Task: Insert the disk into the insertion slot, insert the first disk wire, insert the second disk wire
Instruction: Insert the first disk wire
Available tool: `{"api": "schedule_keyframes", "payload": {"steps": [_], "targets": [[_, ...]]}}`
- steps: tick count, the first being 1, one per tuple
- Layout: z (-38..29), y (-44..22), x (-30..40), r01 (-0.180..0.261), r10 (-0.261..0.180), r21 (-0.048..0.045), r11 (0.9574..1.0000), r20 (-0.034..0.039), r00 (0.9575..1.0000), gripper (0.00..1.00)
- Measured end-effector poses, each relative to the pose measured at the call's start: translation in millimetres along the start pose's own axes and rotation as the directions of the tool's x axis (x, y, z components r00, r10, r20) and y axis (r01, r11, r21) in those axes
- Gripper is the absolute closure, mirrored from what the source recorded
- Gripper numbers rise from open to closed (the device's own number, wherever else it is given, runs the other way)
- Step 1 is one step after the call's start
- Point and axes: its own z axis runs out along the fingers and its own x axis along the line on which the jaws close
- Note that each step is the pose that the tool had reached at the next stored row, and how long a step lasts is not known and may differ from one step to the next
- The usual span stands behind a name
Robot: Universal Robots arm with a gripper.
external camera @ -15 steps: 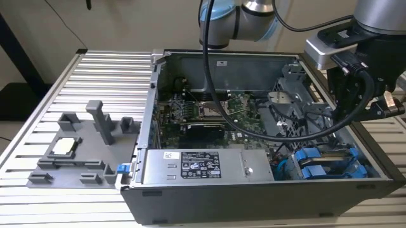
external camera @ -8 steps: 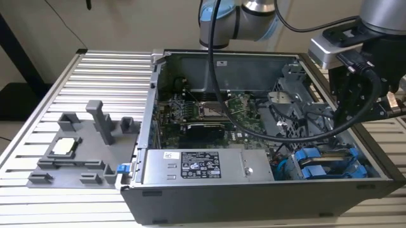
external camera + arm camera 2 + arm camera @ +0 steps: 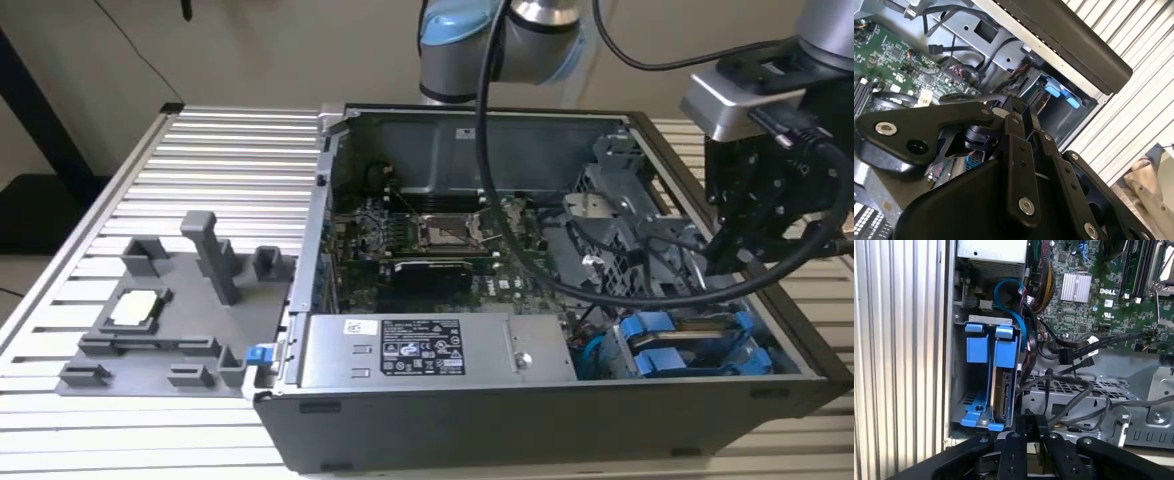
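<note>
The disk [image 3: 1002, 395] stands on edge in the insertion slot [image 3: 960, 371] of the grey drive cage, clipped in its blue frame [image 3: 1005, 347]. A second blue frame [image 3: 977, 344] sits beside it. In the exterior view the blue frames [image 3: 678, 346] show at the case's near right corner. My black gripper [image 3: 1034, 426] hangs just off the cage over the loose black wires [image 3: 1070, 390], its fingers together on the end of one black wire [image 3: 1064, 410]. The gripper [image 3: 727, 262] sits above the cage in the exterior view, and its linkage [image 3: 1013, 106] points at the blue tabs [image 3: 1059, 94].
The open computer case [image 3: 534, 420] lies on a slatted aluminium table [image 3: 214, 150]. Inside it are the green motherboard [image 3: 441, 250] and a labelled power supply [image 3: 414, 350]. A grey fixture block [image 3: 174, 310] stands at the exterior view's left. A blue cable [image 3: 1013, 297] loops above the cage.
</note>
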Motion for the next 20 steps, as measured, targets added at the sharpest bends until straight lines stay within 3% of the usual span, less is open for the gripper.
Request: {"api": "schedule_keyframes", "payload": {"steps": [7, 14, 17, 20], "targets": [[2.8, -14.3, 6.9, -0.001, 0.001, -0.0746, 0.9972, 0.0064, 1.0, 0.81], [4.8, -26.5, 15.5, -0.001, 0.003, -0.1392, 0.9903, 0.0118, 0.9999, 0.81], [5.4, -30.4, 20.1, -0.001, 0.003, -0.159, 0.9873, 0.0135, 0.9999, 0.81], [6.5, -30.6, 22.0, -0.017, 0.02, -0.1618, 0.9867, 0.0119, 0.9997, 0.81]]}}
